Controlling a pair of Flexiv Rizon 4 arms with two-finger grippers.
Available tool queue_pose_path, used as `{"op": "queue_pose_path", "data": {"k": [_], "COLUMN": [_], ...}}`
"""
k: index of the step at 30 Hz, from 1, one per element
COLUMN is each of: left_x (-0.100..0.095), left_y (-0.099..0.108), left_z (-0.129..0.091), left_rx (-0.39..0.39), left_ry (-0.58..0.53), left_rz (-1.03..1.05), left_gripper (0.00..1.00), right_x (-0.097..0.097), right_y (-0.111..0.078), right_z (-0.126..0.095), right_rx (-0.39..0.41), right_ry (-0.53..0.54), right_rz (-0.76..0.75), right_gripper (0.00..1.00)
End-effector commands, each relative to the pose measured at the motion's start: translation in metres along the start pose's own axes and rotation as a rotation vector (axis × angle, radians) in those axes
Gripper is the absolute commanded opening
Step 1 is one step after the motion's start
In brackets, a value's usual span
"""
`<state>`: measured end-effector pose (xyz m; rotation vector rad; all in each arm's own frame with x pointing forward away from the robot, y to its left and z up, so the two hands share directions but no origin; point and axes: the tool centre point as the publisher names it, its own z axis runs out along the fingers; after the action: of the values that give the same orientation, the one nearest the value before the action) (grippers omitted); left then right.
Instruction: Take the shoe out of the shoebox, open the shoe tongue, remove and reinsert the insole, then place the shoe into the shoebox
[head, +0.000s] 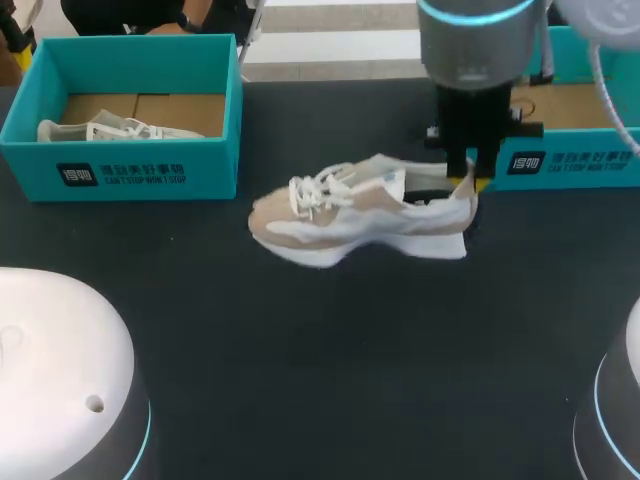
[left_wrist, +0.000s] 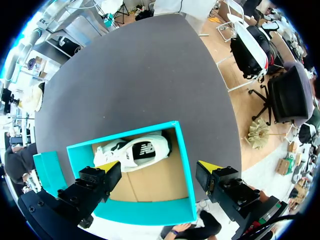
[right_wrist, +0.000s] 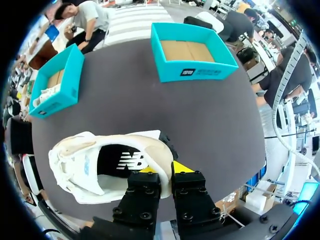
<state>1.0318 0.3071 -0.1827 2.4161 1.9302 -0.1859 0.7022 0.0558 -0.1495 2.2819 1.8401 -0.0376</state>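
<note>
Right arm: ours comes down upright over the table (head: 350, 350), just in front of the right shoebox (head: 570, 165)
Right gripper: our right gripper (right_wrist: 166, 170) is clamped on the heel collar of the shoe (right_wrist: 110, 160), one finger inside and one outside
Shoe: out of both boxes, toe toward our left, heel directly under the pincer; the sole is clear of the table
Left gripper: our left gripper (left_wrist: 159, 166) hovers above the left shoebox (left_wrist: 182, 165), fingers spread wide, touching nothing
Left shoebox: a second shoe (left_wrist: 135, 152) lies inside
</note>
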Motion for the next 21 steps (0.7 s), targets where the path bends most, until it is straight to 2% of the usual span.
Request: {"op": "queue_pose_path", "data": {"k": [1, 12, 21], "left_x": [0.0, 0.0, 0.0], "left_y": [-0.001, -0.001, -0.001], "left_z": [0.0, 0.0, 0.0], "left_rx": [-0.001, -0.001, -0.001], "left_ry": [0.004, 0.004, 0.004], "left_rz": [0.0, 0.0, 0.0], "left_gripper": [1.0, 1.0, 1.0], "right_x": [0.016, 0.042, 0.051], "right_y": [-0.007, -0.005, 0.0], "right_z": [0.028, 0.073, 0.104], "right_rx": [-0.019, -0.016, -0.057], "right_ry": [-0.041, -0.001, -0.039], "right_rz": [0.01, 0.045, 0.082], "right_gripper": [0.0, 0.0, 0.0]}}
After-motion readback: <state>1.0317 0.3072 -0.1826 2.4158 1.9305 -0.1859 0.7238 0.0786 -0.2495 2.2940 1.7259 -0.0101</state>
